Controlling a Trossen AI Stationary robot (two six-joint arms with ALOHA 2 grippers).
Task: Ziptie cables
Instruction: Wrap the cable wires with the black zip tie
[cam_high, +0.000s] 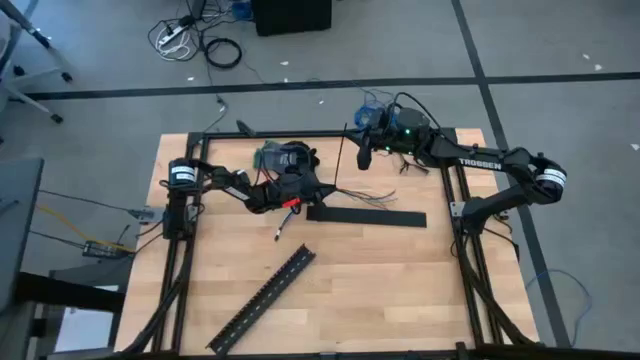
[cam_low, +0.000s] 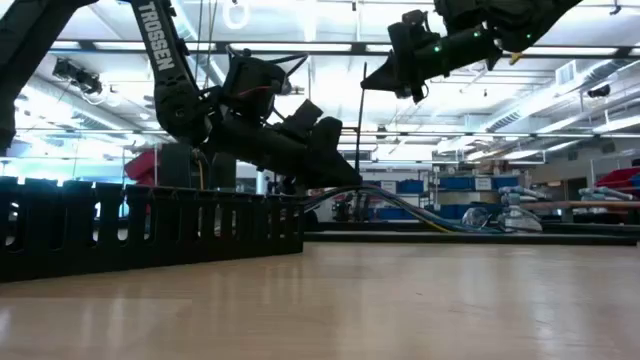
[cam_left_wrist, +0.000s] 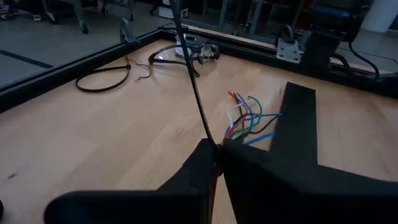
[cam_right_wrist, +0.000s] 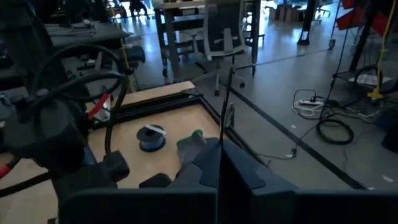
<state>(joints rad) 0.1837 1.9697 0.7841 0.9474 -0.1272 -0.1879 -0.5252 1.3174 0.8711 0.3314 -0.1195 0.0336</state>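
Observation:
The cables (cam_high: 375, 198) are thin coloured wires; their free ends (cam_left_wrist: 249, 118) lie fanned on the wooden table. My left gripper (cam_high: 318, 190) is low at the table's middle, shut at their other end. A thin black ziptie (cam_low: 362, 140) stands upright from the left fingertips (cam_left_wrist: 205, 155) up to my right gripper (cam_low: 385, 80). The right gripper is raised above the far middle of the table and shut on the ziptie. My left gripper (cam_left_wrist: 216, 152) comes in low from the table's left and is shut on the cables' near end. The fingers hide the place of contact. The cables (cam_low: 420, 210) arc from the fingers down to the table. The ziptie's lower end (cam_left_wrist: 211, 140) meets the fingertips. My right gripper (cam_right_wrist: 219, 149) pinches the ziptie's upper part (cam_right_wrist: 220, 140) between its two fingers. The fingers come level from the table's right and lie across the ziptie. The ziptie hangs upright below them, and a short length (cam_right_wrist: 225, 99) runs on past the fingers.
A flat black strip (cam_high: 365, 216) lies just near of the cables. A long slotted black strip (cam_high: 262, 298) lies slantwise toward the near left. A blue coil (cam_right_wrist: 151, 138) and a dark loop (cam_left_wrist: 102, 81) sit at the far edge. Black frame rails (cam_high: 470, 260) border the table.

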